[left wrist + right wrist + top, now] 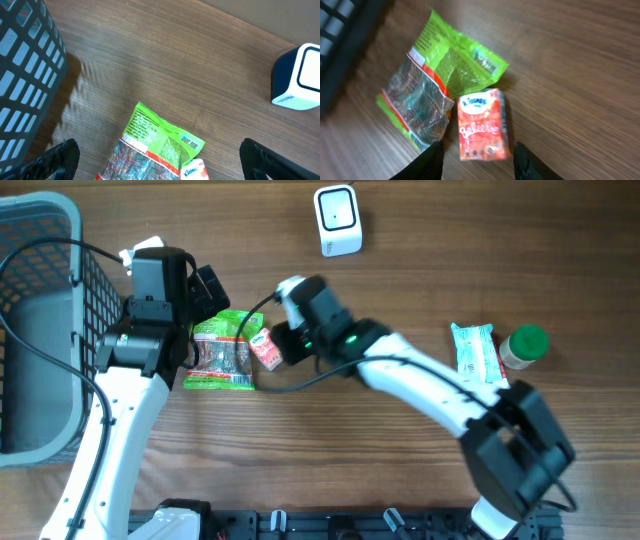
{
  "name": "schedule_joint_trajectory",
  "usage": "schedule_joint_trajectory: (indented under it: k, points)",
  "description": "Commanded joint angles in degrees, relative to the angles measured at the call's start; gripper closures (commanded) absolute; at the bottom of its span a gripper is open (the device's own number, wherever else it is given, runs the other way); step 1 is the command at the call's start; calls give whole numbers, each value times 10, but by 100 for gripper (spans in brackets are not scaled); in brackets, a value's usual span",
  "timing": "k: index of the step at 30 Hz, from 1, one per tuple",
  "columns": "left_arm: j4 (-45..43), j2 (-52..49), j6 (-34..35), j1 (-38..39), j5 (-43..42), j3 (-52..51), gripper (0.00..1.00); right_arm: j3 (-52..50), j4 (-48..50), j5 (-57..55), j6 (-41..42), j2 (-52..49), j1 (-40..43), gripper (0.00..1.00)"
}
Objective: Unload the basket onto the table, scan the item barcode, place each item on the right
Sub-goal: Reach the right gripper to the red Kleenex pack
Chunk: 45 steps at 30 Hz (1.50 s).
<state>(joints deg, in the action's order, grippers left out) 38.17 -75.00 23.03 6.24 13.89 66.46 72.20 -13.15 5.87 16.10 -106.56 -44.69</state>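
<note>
Right claw [479,162] tips visible in frame; tissue pack [482,125] print blurred.

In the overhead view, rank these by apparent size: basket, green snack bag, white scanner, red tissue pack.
1. basket
2. green snack bag
3. white scanner
4. red tissue pack, which is partly hidden, so its full size is unsure

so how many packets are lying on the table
3: a green snack bag near the basket, a red tissue pack against it, a white-green packet far right beside the bottle. The arms may hide others.
</note>
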Motion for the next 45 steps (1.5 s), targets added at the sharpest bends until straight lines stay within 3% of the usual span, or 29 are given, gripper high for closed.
schedule_joint_trajectory:
  k: [1,9,31,36,45]
  points:
    - [-2,0,-3,-3,9,6,0,-4,23,-115,-19,-33,-34,55]
    - [-2,0,-3,-3,9,6,0,-4,54,-175,-70,-84,-74,59]
    - [-2,0,-3,-3,9,6,0,-4,66,-179,-71,-136,-81,58]
    - [-2,0,-3,-3,9,6,0,-4,16,-292,-52,-126,-81,64]
    - [-2,0,-3,-3,9,6,0,-4,-125,-301,-40,-83,-78,65]
